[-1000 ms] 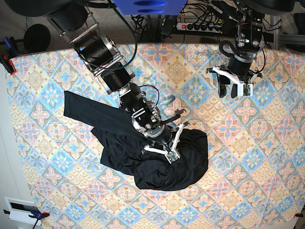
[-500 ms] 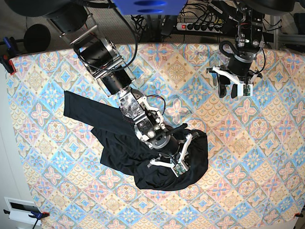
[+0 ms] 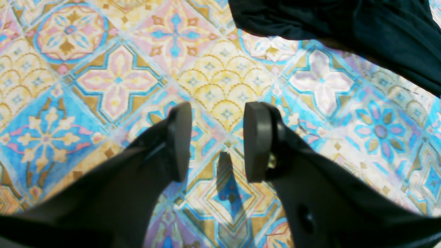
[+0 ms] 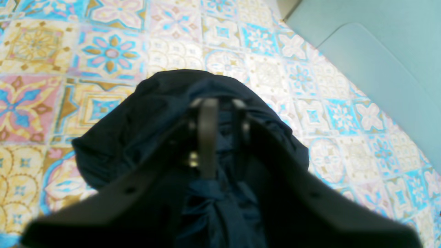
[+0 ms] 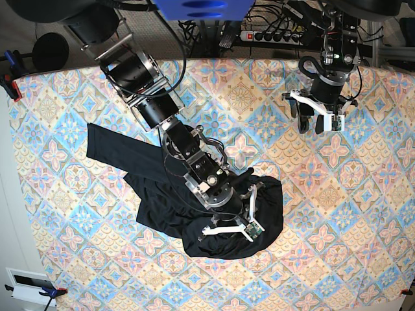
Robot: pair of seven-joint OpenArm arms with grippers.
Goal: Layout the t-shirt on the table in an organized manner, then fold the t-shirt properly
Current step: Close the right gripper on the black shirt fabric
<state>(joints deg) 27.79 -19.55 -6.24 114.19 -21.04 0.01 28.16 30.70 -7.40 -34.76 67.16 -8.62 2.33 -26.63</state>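
A: Where's the t-shirt (image 5: 194, 207)?
B: I see it bunched mid-table (image 5: 58, 214). My right gripper (image 4: 220, 113) hovers above its fabric, jaws narrowly parted, grip unclear. My left gripper (image 3: 217, 141) hangs open beyond it.

Far side behind the bench: grey carpeted floor (image 5: 165, 32), white power strip (image 5: 272, 35) with a tangle of black cables (image 5: 266, 16). Pale floor (image 4: 375, 44) past the right edge. White box (image 5: 29, 285) near-left corner. Bright, even overhead light.
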